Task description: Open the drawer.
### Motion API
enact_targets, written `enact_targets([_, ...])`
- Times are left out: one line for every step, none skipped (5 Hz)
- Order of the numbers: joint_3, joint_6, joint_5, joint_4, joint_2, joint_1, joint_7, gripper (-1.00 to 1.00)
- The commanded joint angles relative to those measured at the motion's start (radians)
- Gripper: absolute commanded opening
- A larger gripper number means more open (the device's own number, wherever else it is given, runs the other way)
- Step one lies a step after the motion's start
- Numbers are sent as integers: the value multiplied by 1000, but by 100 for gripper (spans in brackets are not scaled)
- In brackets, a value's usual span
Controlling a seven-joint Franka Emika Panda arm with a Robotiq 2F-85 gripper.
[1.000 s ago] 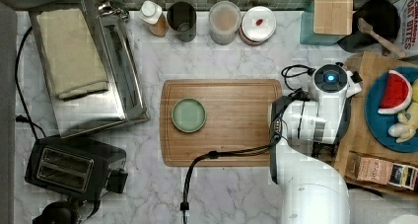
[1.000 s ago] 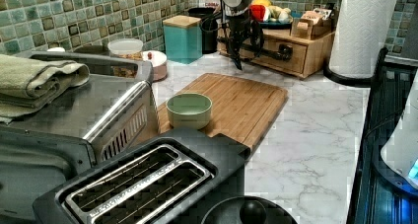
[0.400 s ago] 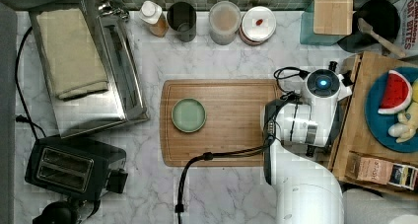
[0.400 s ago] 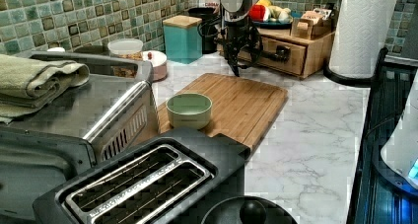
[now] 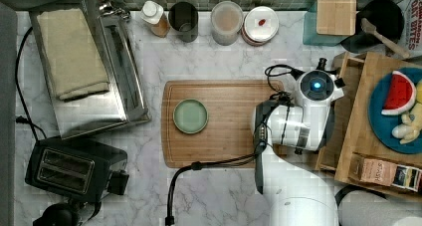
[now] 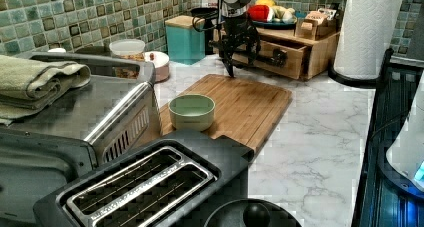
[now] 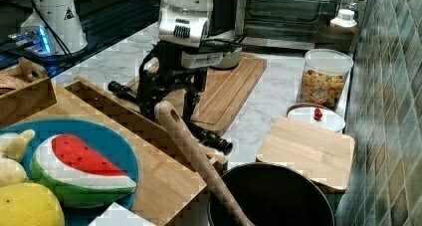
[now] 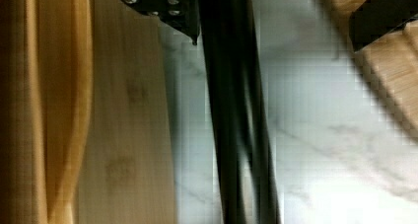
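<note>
Starting nearest in the left view, a black toaster [image 6: 135,187] and a silver oven [image 6: 75,117] with a folded towel [image 6: 35,82] on its roof stand at the edge of the marble bench [image 6: 310,137], well out of the arm's way. Beyond them a green bowl [image 6: 191,111] sits on a wooden cutting board [image 6: 245,102]. Both lie apart from the work and need no handling.

At the board's far end the claw [image 6: 232,67] hangs straight down, its tips low over the bench just in front of the drawer [image 6: 292,62]. The wrist view shows why it is held that way. The long black handle [image 8: 231,110] runs between the fingers [image 8: 157,2], lying close against one while the other stands well off. So the claw is spread wide and straddles the bar rather than pinching it. My guess is that it hooks the handle, so that a sideways pull of the arm drags the drawer along.

The drawer sits in the wooden box [image 6: 320,47] at the far end of the bench. In the right view it is already partly drawn out, its hollow open to view. The task looks well advanced, and a little more pull may finish it.

On the box rests a blue plate [image 6: 272,17] of toy fruit, and a paper roll [image 6: 367,32] stands beside it. A jerky pull might shake them.
</note>
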Motion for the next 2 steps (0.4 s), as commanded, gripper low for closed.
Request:
enact_targets([156,3,94,-31,-59,144,69,100])
enact_targets([190,0,119,-32,-67,142,60,100])
